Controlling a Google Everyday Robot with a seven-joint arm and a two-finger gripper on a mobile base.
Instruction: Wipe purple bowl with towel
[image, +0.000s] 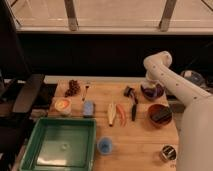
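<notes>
The gripper (150, 85) hangs over the small glossy dark-purple round bowl (156, 93) at the wooden surface (142, 142) far edge; its grip state I cannot tell

Single white arm (176, 86), entering from the lower right edge of the view. The broad lower segment rises along the right side. The next link slopes up and to the left to a rounded joint (the highest point of the arm). From this joint the last short segment turns steeply downward. The hand (151, 86) hangs at its end, directly below the joint, low over the far right part of the counter (135, 142), pale like the white links.
</notes>
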